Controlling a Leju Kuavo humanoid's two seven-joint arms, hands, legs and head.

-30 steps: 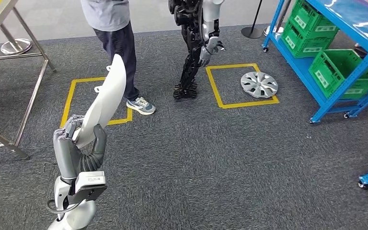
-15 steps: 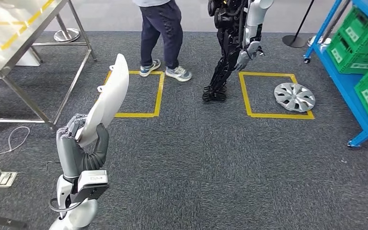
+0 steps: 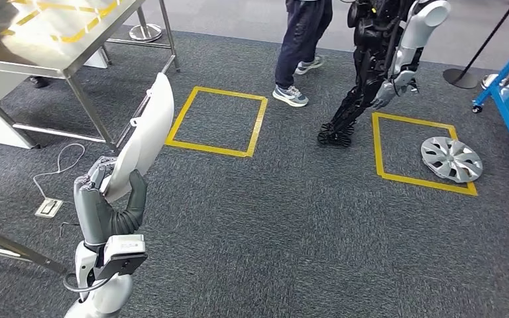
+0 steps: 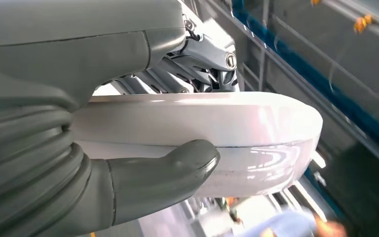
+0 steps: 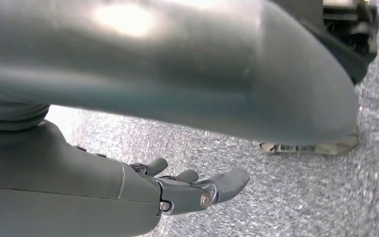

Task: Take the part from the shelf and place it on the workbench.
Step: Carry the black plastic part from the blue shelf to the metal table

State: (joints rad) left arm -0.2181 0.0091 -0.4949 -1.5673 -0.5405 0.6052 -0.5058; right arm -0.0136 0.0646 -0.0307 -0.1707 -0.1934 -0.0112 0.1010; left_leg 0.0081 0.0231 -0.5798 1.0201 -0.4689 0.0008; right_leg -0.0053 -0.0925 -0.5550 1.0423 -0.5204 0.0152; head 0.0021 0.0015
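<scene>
At near left, the left hand point(image 3: 109, 192) grips the long white part point(image 3: 147, 136) upright, while the right hand point(image 5: 187, 190) hangs with fingers apart; carry it level to the workbench point(image 3: 53, 40) at far left, grip firm.

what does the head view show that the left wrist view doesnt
Head view alone: the steel workbench, yellow floor squares, a hubcap on the carpet, a person's legs, another humanoid robot, and the white part's full length standing upright above the left hand.
Left wrist view alone: the thumb pressed against the part's glossy rounded edge, close up, and blue shelf framing behind.
Both: the left hand gripping the white part.
</scene>
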